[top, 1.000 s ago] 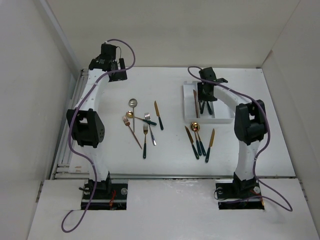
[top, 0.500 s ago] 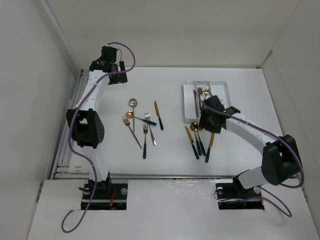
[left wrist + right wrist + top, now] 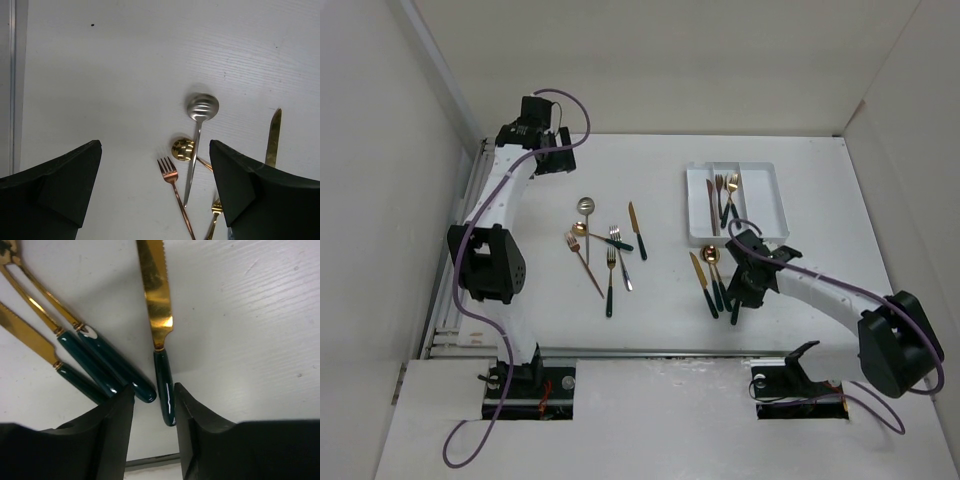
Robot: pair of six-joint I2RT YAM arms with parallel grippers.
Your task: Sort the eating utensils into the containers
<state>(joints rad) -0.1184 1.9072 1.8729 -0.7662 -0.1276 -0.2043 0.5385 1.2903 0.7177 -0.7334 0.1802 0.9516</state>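
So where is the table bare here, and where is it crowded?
Bare table along the far edge between the left jaws and the tray, and in the strip between the two utensil piles. Crowded: the left pile, and the right pile under the right jaws.

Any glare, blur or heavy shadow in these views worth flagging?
Right wrist: sharp, with glare on the gold knife. Left wrist: in focus, dark fingers lack detail, silver spoon casts a soft shadow. Top external: evenly lit, no blur.
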